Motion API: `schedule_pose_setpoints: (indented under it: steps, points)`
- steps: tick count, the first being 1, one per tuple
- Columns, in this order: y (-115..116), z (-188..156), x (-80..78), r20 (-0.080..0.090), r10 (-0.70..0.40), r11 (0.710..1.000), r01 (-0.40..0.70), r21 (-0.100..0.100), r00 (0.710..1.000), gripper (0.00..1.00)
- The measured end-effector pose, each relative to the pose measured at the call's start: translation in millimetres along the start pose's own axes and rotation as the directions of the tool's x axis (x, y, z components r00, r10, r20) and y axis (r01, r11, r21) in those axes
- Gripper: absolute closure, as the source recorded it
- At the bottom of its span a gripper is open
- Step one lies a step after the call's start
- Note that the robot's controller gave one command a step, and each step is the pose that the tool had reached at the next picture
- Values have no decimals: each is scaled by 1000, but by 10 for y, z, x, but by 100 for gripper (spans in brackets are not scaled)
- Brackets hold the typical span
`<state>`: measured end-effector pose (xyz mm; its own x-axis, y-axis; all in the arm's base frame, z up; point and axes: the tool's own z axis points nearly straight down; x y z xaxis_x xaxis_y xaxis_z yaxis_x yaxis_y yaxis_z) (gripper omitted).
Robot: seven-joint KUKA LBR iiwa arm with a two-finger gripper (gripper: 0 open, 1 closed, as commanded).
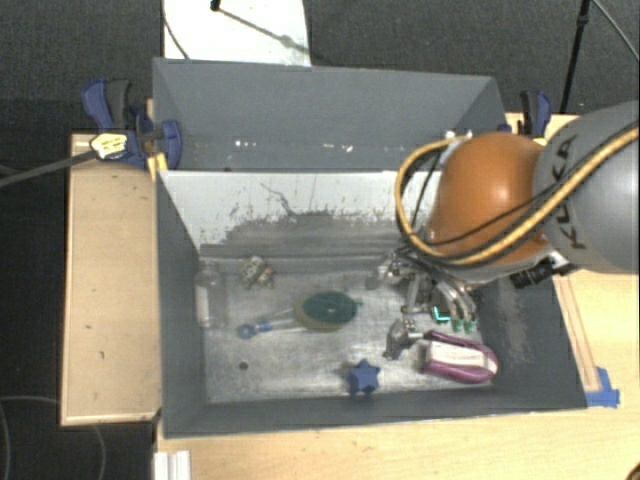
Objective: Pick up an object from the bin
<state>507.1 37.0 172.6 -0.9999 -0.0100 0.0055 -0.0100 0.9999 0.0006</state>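
Hanging low in the grey bin (300, 208), my pincer (408, 336) sits just beside the left end of the purple-and-white oblong thing (460, 360). I cannot tell whether it is spread or pressed together. I judge I should centre over that thing, straddle its narrow width, and stay clear of the blue star (361, 376) to its left.

You have soft, even light falling from overhead. The grey metal bin (320, 118) shows a flat, dull back wall beyond the end effector (405, 336), while the scuffed floor to its left gives off a pale sheen. The glossy orange dome cover (490, 193) above the end effector carries a broad, soft highlight. Shadow pools beneath the arm, just right of the end effector. The white sheet (265, 18) far behind is the brightest patch.
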Motion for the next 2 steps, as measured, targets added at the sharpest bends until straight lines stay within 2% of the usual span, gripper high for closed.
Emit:
schedule_pose_setpoints:
  steps: [1,2]
  points:
    - [164,1019,-476,12,-25,1000,25,0,1000,0]
    - [306,507,-110,4,-349,937,349,2,937,0]
